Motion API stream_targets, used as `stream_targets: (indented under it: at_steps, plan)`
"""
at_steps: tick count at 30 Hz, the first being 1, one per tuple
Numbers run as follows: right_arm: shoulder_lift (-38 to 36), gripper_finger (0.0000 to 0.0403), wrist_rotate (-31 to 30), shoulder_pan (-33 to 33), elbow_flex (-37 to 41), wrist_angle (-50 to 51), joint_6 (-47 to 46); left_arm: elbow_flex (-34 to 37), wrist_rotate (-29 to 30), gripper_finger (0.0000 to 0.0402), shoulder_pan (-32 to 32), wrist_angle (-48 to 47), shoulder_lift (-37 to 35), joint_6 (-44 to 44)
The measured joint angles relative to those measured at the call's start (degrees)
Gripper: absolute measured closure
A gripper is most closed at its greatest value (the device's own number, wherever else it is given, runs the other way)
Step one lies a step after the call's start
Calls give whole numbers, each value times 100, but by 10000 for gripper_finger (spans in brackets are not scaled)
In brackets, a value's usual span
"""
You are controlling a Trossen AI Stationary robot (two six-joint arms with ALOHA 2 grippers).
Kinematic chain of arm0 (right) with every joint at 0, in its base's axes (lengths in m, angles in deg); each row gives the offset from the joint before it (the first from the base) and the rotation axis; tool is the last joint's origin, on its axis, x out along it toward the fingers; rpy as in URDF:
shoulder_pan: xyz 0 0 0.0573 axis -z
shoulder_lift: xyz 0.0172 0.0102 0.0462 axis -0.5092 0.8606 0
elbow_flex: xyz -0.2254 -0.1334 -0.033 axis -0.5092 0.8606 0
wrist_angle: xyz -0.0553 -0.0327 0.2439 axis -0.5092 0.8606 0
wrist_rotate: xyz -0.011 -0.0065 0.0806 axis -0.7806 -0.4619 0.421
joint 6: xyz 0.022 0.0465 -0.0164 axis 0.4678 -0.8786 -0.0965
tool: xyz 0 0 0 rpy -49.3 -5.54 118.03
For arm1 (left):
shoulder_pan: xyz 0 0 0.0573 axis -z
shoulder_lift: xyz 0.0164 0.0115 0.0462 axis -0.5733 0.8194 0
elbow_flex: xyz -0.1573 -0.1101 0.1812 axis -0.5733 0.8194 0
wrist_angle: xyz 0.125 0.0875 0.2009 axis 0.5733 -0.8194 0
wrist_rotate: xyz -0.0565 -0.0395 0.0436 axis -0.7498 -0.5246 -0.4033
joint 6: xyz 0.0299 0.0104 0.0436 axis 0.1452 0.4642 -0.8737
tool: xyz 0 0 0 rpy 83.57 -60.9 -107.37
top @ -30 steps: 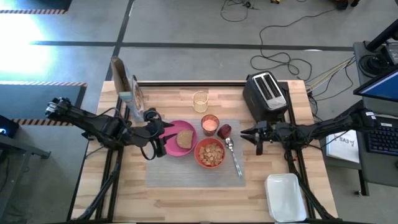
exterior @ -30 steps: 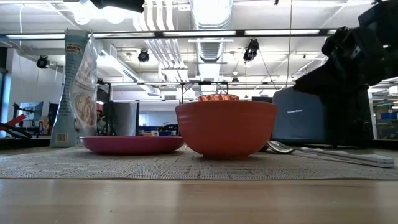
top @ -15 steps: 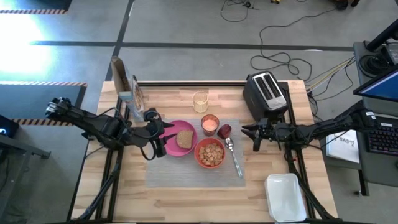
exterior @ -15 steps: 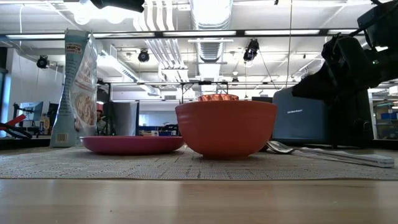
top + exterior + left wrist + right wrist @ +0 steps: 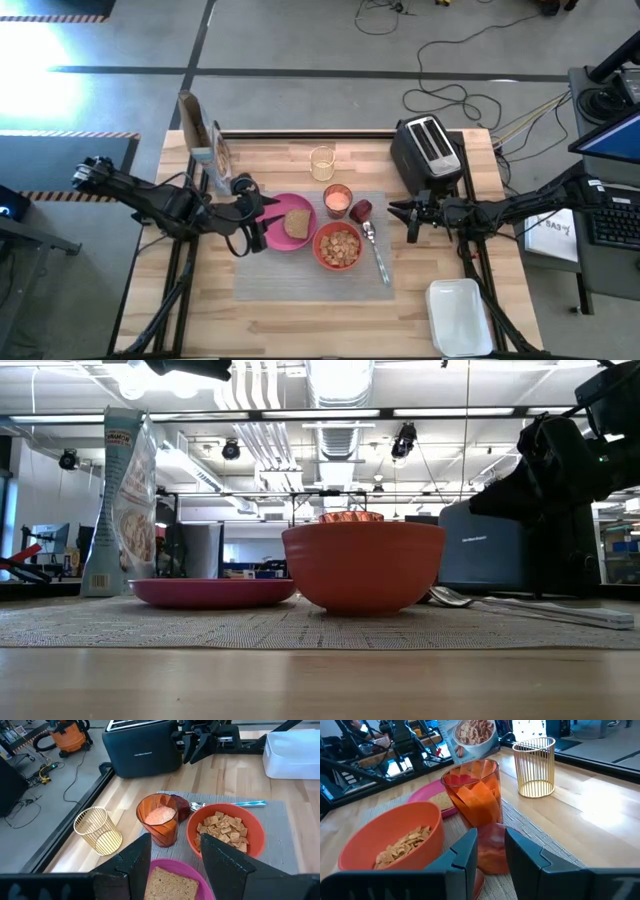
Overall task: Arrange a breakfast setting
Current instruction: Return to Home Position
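Note:
A grey woven placemat lies mid-table. On it stand a pink plate with a toast slice, a red-orange bowl of cereal, an orange-tinted cup, a small dark-red fruit and a metal spoon. My left gripper is open over the plate's left edge, and the toast shows between its fingers. My right gripper is open just right of the spoon, pointing at the fruit and cup.
A black toaster stands at the far right, behind my right gripper. A white tray sits at the near right corner. A cereal bag stands at the far left. A wire cup-shaped holder stands beyond the mat.
My right gripper has shifted slightly beside the toaster and then held still. Nothing on the placemat has moved.

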Motion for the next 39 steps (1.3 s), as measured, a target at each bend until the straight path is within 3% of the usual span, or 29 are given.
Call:
stream_targets:
  at_steps: [17,26,33,39]
  plan:
    - [-48,316,-2,0,4,-17,-23,216,-156,246,-20,-1,-1998,4]
    - [-50,316,-2,0,4,-17,-18,319,-156,246,-20,27,-2522,4]
    - [-39,316,-4,0,4,-20,-13,1017,-169,246,-20,441,-2971,4]
    - [-39,316,-4,0,4,-20,-13,2109,-171,246,-20,983,-3500,4]
